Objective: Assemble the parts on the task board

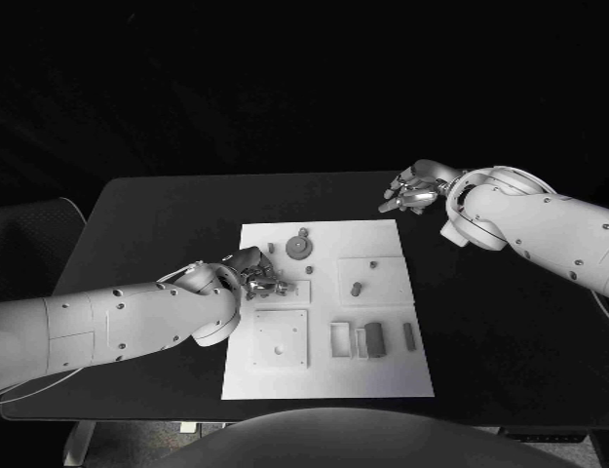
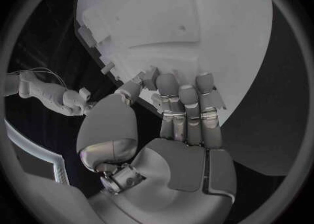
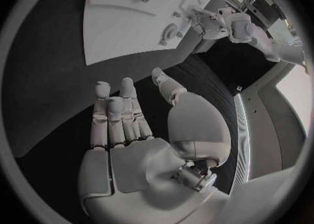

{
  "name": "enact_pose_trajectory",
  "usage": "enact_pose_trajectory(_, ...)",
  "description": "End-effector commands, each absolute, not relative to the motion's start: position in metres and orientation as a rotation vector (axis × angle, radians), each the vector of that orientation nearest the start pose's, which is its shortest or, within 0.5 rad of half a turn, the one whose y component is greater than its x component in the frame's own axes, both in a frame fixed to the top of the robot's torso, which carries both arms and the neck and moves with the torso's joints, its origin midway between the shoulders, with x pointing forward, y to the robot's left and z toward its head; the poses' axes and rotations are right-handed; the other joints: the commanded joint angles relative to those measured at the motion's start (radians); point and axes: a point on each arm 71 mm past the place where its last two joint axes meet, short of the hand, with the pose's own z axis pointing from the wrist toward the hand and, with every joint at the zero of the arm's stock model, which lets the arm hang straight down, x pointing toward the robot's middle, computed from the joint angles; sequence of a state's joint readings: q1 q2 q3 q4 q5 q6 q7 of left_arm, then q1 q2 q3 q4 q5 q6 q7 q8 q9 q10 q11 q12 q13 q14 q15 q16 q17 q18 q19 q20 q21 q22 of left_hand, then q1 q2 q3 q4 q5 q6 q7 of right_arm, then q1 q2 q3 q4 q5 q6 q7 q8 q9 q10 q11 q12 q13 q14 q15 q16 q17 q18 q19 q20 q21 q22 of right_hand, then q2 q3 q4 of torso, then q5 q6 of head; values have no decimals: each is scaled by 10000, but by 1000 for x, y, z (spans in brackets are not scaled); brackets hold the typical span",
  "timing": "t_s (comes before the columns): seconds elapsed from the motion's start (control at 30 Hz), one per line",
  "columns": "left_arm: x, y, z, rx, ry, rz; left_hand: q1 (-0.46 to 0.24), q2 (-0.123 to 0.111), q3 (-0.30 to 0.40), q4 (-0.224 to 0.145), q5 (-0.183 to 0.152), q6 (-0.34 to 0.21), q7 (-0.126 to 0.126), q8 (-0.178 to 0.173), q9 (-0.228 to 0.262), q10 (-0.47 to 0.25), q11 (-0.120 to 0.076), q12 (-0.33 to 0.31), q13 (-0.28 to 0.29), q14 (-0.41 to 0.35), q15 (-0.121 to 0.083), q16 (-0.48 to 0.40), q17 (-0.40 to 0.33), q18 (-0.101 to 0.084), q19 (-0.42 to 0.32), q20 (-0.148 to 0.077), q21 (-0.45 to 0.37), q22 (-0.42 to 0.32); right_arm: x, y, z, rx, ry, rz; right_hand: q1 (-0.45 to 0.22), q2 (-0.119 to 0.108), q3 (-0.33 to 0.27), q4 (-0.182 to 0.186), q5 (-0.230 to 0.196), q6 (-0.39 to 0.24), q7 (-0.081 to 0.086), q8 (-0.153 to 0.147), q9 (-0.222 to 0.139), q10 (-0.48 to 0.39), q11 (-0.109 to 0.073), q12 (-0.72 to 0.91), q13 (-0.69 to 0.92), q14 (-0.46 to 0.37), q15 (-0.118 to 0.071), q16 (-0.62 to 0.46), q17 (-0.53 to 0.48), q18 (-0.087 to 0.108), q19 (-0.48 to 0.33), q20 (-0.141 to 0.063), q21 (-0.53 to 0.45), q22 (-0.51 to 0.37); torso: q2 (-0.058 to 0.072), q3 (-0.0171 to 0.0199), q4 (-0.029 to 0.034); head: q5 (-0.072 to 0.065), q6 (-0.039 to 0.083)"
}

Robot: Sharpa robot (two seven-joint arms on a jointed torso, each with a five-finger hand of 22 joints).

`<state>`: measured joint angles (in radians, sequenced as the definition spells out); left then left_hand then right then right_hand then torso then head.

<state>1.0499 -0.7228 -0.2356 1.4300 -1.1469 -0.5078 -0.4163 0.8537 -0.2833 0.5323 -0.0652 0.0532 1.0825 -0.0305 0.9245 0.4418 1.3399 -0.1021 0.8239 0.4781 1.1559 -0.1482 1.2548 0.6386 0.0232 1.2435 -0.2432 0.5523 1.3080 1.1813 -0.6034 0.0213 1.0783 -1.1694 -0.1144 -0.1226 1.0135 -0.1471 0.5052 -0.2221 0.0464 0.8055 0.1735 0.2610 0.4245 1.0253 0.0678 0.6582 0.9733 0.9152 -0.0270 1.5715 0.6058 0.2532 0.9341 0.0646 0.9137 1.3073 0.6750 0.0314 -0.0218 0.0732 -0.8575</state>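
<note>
The white task board (image 1: 389,244) lies in the middle of the black table. On it are grey parts: a round toothed piece (image 1: 297,246), a short peg (image 1: 357,289), a block (image 1: 374,338) beside an open frame (image 1: 341,338), and a thin bar (image 1: 409,336). My left hand (image 1: 253,274) hovers over the board's left edge, next to a square recess (image 1: 287,291), thumb and forefinger pinching a small grey block. The left wrist view shows its fingers (image 2: 186,109) stretched over the board (image 2: 196,20). My right hand (image 1: 417,189) hangs open above the table past the board's far right corner, fingers (image 3: 118,114) extended and empty.
A raised square plate (image 1: 281,338) with a small stud sits at the board's near left. Black table (image 1: 150,234) surrounds the board on all sides. The right wrist view takes in the board (image 3: 131,30), the toothed piece (image 3: 171,31) and my left hand (image 3: 216,22).
</note>
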Motion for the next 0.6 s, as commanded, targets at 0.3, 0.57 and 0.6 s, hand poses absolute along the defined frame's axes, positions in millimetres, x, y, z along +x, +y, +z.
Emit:
enact_pose_trajectory(0.3,432,194,-332,-3741,20224,-4394,-36,-66,-50,42,-52,2,-8,-3,16,-20,-27,49,-5,-42,-38,59,-7,154,-20,-28,-45,173,560,-212,-218,1972,19109,6080,-53,-11,-1,82,45,-12,86,17,-10,-42,24,59,-17,-17,-70,-4,-10,86,-76,-9,-55,149,0,-1,1,9,20)
enact_pose_trajectory(0.57,431,193,-332,-3834,20269,-4620,111,95,22,73,-8,-95,32,-130,-38,-40,-29,38,-10,-68,-40,56,-10,164,-39,-30,-63,171,560,-212,-218,1968,19104,6088,-51,-10,-1,82,45,-14,86,16,-12,-43,24,61,-18,-17,-70,-3,-10,86,-76,-9,-55,149,-6,4,12,25,36)
enact_pose_trajectory(0.6,430,194,-332,-3900,20295,-4640,139,118,36,75,17,-91,35,-144,-44,-40,-29,37,-11,-70,-39,55,-11,163,-42,-29,-65,171,560,-212,-218,1965,19105,6091,-51,-10,-1,82,45,-15,86,16,-12,-43,24,61,-18,-17,-70,-3,-10,86,-76,-9,-55,149,-6,7,12,27,38)
